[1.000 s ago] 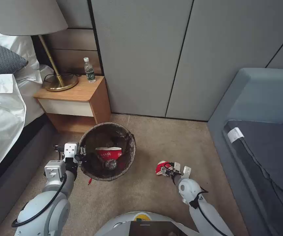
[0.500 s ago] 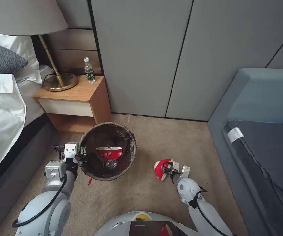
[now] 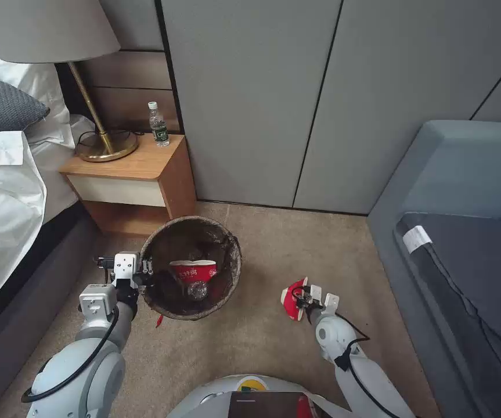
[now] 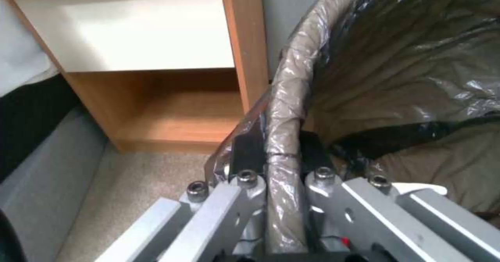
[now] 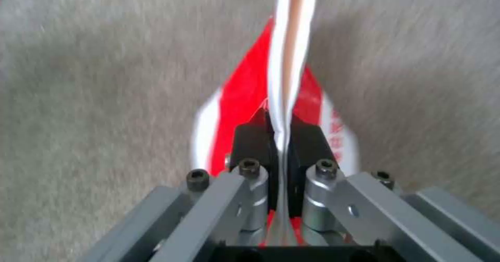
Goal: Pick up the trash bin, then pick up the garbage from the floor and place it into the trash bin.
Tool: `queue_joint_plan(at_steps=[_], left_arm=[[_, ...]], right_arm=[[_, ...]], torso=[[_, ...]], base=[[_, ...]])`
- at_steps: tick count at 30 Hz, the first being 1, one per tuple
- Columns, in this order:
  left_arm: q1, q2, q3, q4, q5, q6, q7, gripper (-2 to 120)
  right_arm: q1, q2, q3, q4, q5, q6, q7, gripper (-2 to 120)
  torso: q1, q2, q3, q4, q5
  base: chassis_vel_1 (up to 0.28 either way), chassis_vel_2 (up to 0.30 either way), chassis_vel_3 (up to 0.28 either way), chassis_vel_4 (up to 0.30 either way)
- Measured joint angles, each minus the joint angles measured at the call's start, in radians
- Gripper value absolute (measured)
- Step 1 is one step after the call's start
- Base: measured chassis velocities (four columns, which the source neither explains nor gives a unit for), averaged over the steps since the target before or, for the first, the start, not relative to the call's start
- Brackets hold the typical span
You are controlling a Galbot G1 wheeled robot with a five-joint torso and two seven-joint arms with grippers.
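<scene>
Now the right gripper (image 3: 301,300), clamped on a flattened red-and-white paper cup (image 3: 290,302), has taken hold of it since a second ago, ready for the bin (image 3: 191,268) whose rim the left gripper (image 3: 144,273) pinches.

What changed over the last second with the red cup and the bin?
The right gripper, shut on the crushed red-and-white cup, has turned it from lying flat to standing on edge and shifted it slightly rightward. The left gripper stays clamped on the trash bin rim; the bin and its contents have not moved.
</scene>
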Motion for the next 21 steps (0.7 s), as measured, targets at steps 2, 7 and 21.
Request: queue_joint_plan(at_steps=[2,7,21], left_arm=[[0.0,0.003,0.0,0.0,-0.003,0.001,0.0,3],[0.0,0.006,-0.001,0.0,-0.008,0.001,0.0,3],[-0.008,0.015,0.0,0.0,-0.01,0.005,-0.002,3]], right_arm=[[-0.021,-0.009,0.02,0.059,-0.023,0.0,-0.006,2],[-0.07,-0.011,0.09,0.214,-0.108,-0.013,-0.056,2],[-0.125,-0.099,0.186,0.672,-0.058,-0.128,-0.161,2]], torso=[[0.0,0.0,0.0,0.0002,-0.0001],[0.0,0.0,0.0,0.0001,-0.0001],[0.0,0.0,0.0,0.0001,-0.0001]], base=[[0.0,0.0,0.0,0.0],[0.0,0.0,0.0,0.0],[0.0,0.0,0.0,0.0]])
